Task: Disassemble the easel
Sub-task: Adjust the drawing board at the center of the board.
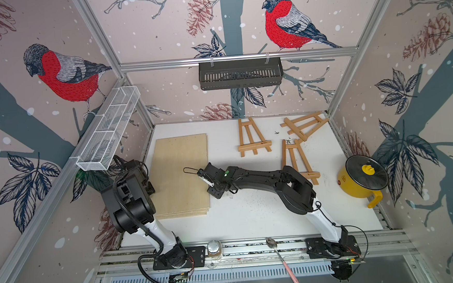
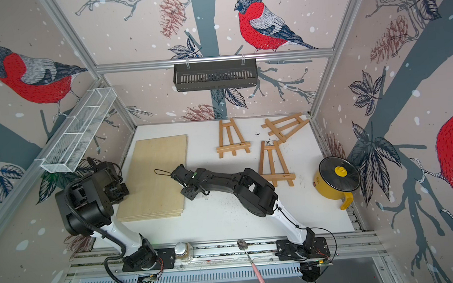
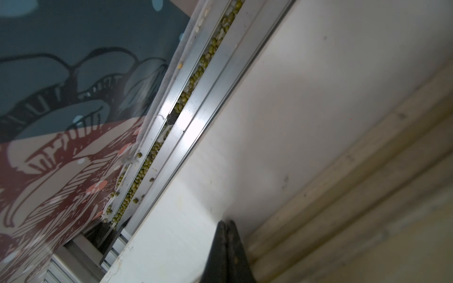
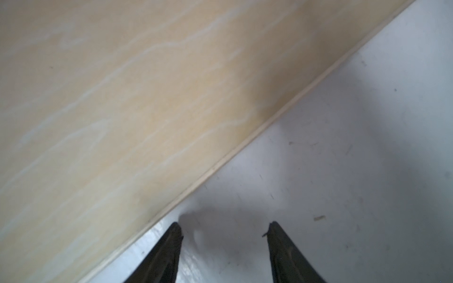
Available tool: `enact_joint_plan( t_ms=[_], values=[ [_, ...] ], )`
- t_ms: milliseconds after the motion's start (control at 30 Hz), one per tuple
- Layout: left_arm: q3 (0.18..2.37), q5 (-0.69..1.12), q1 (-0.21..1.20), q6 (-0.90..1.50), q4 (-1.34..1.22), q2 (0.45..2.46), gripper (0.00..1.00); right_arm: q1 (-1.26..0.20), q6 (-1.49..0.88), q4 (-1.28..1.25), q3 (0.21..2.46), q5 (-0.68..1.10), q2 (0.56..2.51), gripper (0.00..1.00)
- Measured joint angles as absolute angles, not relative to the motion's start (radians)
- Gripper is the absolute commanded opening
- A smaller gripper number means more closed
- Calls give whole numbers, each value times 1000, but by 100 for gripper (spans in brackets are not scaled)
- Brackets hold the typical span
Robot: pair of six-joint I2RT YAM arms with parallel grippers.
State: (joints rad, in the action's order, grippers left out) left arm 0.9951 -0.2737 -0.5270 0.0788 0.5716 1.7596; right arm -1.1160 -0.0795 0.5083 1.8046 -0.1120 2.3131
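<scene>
Toward the far right corner of the table (image 1: 251,218) three easels (image 1: 255,146) lie flat, seemingly whole. The right gripper (image 4: 224,230) hovers half-open and empty beside the board stack (image 1: 180,174); the left gripper (image 3: 226,223) is closed on nothing.

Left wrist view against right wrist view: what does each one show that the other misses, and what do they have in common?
Only the left wrist view: the patterned wall, a metal rail with green beans in its groove, and the left gripper, shut and empty. Only the right wrist view: the right gripper, open and empty, and the top face of the wooden board. Both: the white table and the wooden board, which the left wrist view sees edge-on.
</scene>
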Motion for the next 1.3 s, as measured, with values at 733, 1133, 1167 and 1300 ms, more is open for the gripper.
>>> enact_joint_plan(
  t_ms=[733,1133,1167,1300],
  values=[
    [995,-274,-527,74,525,1761,0,-1190,-79,537,1818,-157,2321,58],
    [1002,-216,-531,97,582,1709,9,-1126,-80,501,1676,-60,2196,61],
    [1011,-210,-534,99,587,1694,10,-1113,-81,495,1661,-55,2172,61],
    [1041,-216,-547,106,593,1647,10,-1060,-82,469,1612,-35,2090,62]
  ],
)
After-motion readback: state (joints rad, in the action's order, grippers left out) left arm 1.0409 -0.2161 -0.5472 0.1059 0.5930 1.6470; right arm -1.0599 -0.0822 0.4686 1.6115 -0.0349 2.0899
